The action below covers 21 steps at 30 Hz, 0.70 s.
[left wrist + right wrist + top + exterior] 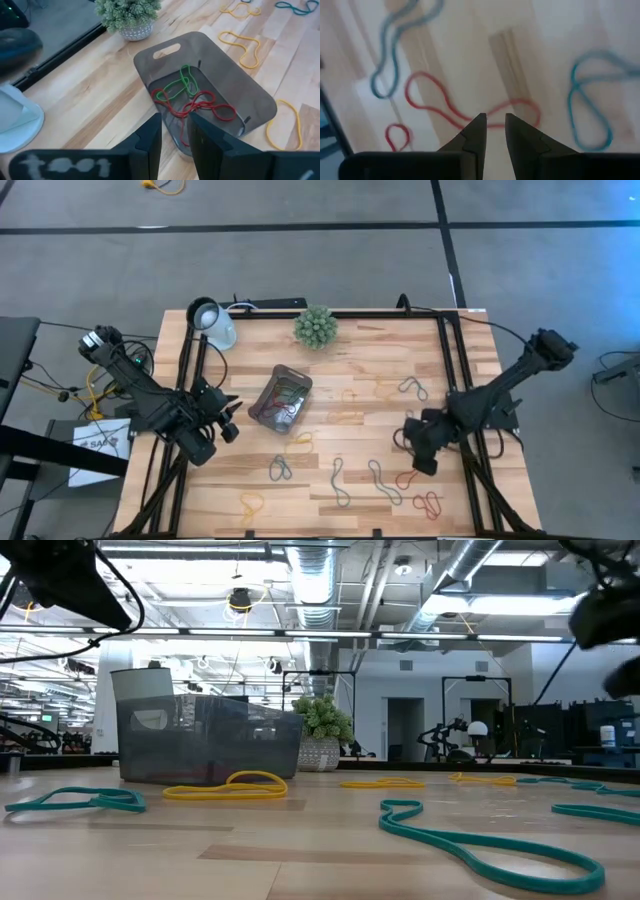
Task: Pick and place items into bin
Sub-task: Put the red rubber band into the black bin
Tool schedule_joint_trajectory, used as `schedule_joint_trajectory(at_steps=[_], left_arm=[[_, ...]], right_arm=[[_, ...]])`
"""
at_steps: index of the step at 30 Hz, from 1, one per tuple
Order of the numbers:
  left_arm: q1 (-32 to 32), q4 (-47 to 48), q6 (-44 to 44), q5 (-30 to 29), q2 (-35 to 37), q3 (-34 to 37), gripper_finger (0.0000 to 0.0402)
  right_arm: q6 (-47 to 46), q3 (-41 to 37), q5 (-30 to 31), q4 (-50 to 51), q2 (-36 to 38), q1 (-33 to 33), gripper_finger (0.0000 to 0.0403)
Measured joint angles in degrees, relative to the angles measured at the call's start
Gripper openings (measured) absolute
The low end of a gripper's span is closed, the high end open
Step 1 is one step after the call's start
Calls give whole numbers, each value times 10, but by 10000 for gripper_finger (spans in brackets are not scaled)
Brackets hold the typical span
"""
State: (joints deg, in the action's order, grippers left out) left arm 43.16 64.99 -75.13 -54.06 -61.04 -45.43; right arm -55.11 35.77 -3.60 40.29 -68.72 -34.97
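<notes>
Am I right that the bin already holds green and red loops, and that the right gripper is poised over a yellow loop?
Not quite. The bin does hold green loops and red loops, but the right gripper is poised over a red loop, not a yellow one, as the right wrist view shows.

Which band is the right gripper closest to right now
The red band lying directly ahead of the right gripper, its loop passing just past the fingertips. The teal bands lie off to either side, farther away.

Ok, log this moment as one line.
left pincer: open, empty, beside bin | right pincer: open, empty, above red loop | bin: red, green loops inside
</notes>
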Motion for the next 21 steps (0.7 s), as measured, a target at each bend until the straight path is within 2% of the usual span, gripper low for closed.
schedule_joint_trajectory(at_steps=[5,8,13,21], left_arm=[[0,0,0,-3,0,0,83],[0,0,1,-7,0,0,83],[0,0,0,-7,0,0,83],[0,-1,-4,-7,0,0,83]], right_arm=[[-108,0,5,19,-52,-22,66],[-142,0,4,21,-90,-19,66],[-150,1,-1,14,-128,-1,66],[-139,2,-8,18,-130,17,66]])
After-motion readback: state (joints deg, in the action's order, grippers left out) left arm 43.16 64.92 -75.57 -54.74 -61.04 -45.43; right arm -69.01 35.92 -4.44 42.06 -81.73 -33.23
